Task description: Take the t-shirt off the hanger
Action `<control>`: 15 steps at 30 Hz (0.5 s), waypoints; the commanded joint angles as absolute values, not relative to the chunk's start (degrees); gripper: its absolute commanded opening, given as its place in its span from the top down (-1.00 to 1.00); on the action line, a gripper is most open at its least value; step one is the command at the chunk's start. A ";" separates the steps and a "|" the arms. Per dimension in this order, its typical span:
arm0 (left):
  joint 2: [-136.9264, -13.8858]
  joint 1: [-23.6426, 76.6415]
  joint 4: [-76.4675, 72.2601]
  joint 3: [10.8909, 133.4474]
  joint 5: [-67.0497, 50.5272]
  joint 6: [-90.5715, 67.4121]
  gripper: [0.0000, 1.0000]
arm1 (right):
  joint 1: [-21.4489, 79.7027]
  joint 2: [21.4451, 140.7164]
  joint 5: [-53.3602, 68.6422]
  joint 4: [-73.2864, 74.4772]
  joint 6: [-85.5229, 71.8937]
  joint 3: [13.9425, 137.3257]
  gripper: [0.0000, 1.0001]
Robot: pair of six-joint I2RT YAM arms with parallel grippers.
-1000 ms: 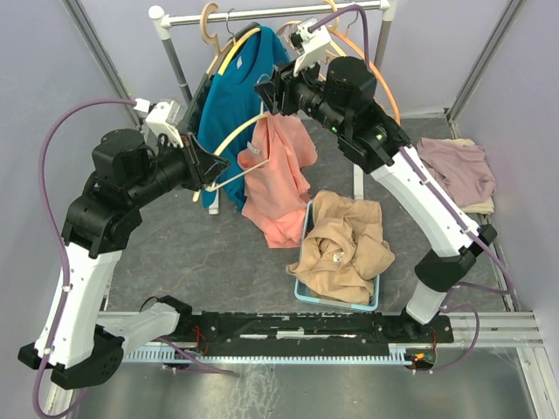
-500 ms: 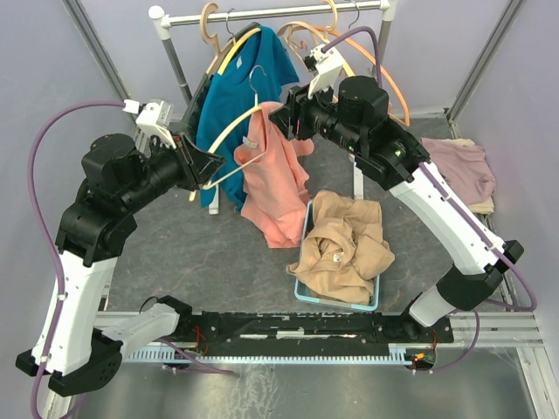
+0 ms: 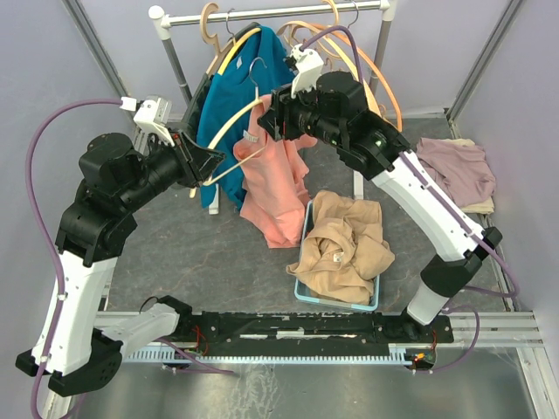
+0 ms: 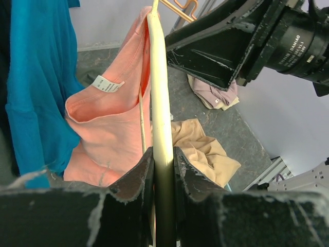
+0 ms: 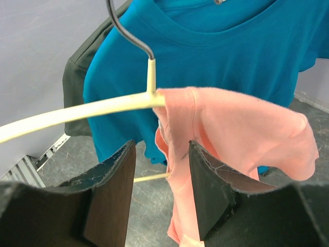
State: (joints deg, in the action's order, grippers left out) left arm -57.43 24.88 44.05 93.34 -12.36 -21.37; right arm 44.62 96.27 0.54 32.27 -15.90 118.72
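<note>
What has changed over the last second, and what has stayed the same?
The right gripper drew back to the right, then returned left to the pink shirt; its open fingers now flank the shirt's shoulder. The left gripper shifted slightly and stayed shut on the hanger. The shirt still hangs on the hanger; blue shirt, rack and basket unchanged.

Plain salmon-pink t-shirt [image 3: 278, 188], white neck label [image 4: 108, 82]. Cream hanger [image 4: 161, 103]. Teal shirt [image 3: 229, 92] at its 11 o'clock. Tan clothes [image 3: 345, 244] in pale-blue basket [image 3: 305, 229], 5 o'clock.
</note>
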 commanded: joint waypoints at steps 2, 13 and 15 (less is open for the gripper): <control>-56.01 25.06 34.99 95.72 -14.89 -22.72 0.95 | 44.96 98.61 -2.89 32.38 -17.00 124.72 -0.02; -55.50 25.05 34.90 96.75 -16.61 -22.66 0.95 | 44.91 100.47 -8.07 33.92 -16.35 127.28 0.70; -55.47 25.00 35.03 96.86 -16.23 -22.61 0.95 | 44.92 100.33 -9.13 33.93 -16.35 127.30 0.90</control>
